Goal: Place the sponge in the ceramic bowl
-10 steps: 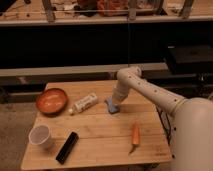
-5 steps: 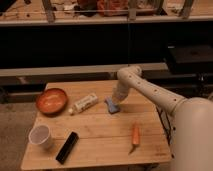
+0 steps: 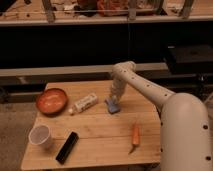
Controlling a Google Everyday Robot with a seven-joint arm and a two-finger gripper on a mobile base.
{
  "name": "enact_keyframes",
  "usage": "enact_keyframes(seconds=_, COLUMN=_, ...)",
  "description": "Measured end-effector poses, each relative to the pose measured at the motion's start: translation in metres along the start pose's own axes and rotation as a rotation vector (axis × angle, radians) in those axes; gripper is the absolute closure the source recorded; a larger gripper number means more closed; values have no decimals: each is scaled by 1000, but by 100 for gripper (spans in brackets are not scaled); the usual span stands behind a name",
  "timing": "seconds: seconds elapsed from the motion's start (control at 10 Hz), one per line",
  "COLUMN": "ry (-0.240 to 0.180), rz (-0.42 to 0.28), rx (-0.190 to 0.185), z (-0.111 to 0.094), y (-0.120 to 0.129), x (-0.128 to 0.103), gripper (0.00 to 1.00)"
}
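Observation:
The light-blue sponge (image 3: pixel 113 106) lies on the wooden table (image 3: pixel 95 130), right of centre. My gripper (image 3: pixel 115 99) hangs straight down over it, its tip at the sponge's top. The white arm comes in from the lower right and bends over the table's far edge. At the table's far left stands the orange-brown ceramic bowl (image 3: pixel 51 101), well apart from the sponge.
A white tube (image 3: pixel 84 104) lies between bowl and sponge. A white cup (image 3: pixel 40 136) stands at the front left, with a black flat bar (image 3: pixel 67 147) beside it. An orange carrot-like object (image 3: pixel 135 136) lies front right. Dark shelving runs behind the table.

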Motion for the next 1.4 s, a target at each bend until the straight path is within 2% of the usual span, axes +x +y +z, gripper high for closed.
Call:
enact_keyframes(seconds=0.2, ry=29, rz=-194, rx=-31, z=3, y=3, x=0, gripper=20)
enact_keyframes(seconds=0.3, ry=60, rz=-238, rx=-49, z=6, y=4, x=0, gripper=20)
enact_keyframes(seconds=0.5, ry=153, rz=-235, rx=-67, z=6, y=8, x=-2, gripper=20)
enact_keyframes(seconds=0.6, ry=168, rz=-241, rx=-73, z=7, y=9, x=-1, gripper=20)
enact_keyframes(seconds=0.9, ry=118, rz=-263, rx=-97, z=17, y=5, x=1, gripper=20)
enact_keyframes(seconds=1.2, ry=36, rz=-287, rx=-131, z=30, y=6, x=1, gripper=20)
enact_keyframes(seconds=1.3, ry=15, rz=-300, rx=-139, z=34, y=2, x=0, gripper=22)
enact_keyframes(seconds=1.4, ry=-1, rz=-303, rx=-143, z=37, y=3, x=-1, gripper=30)
